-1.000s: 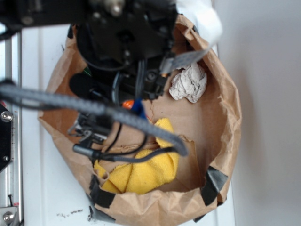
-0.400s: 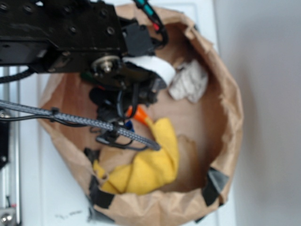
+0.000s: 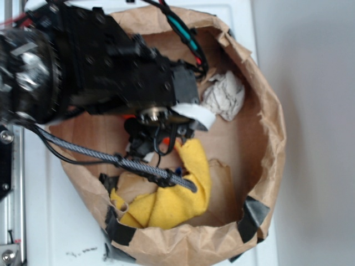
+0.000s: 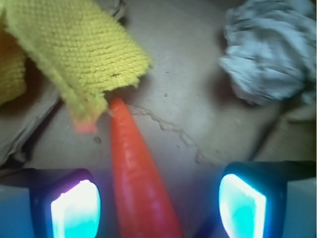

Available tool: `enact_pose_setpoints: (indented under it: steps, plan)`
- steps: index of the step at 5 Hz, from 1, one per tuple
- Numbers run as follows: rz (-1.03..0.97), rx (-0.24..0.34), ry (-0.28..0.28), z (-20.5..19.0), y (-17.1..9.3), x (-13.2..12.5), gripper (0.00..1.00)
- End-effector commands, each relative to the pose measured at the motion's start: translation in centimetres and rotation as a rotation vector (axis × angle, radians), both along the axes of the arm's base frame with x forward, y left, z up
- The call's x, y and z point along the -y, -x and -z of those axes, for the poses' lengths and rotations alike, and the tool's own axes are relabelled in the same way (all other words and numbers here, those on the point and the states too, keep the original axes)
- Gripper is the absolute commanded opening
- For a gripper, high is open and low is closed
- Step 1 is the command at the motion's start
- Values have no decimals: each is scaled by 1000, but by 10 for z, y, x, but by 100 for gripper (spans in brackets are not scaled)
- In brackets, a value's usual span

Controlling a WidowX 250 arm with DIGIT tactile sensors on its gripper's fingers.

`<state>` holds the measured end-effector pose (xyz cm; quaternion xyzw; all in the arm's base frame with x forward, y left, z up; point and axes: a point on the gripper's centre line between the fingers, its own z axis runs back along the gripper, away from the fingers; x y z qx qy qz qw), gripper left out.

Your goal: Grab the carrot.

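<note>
Swung lower into the paper bag [image 3: 266,111] since a second ago, my gripper [image 4: 158,203] now straddles the carrot [image 4: 136,178], fingers [image 4: 75,208] wide apart and gripping nothing, its tip touching the yellow cloth [image 4: 74,54] near mid-floor—closing looks next.

carrot [image 4: 133,168] stem end (wrist view) beyond the bottom edge

Soft daylight; arm [image 3: 83,66] blurred, glowing pads [image 4: 77,208] overexposed.
</note>
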<state>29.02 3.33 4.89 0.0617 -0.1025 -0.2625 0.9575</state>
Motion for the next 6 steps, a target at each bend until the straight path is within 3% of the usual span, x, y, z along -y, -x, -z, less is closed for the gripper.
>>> enact_pose_setpoints:
  steps: [1, 4, 5, 6]
  plan:
    - [13, 45, -71, 3, -18, 14, 0]
    - [-33, 91, -56, -10, -11, 5, 0]
    - [-75, 109, -11, -36, -8, -3, 0]
    - [-139, 114, 91, -79, 0, -21, 0]
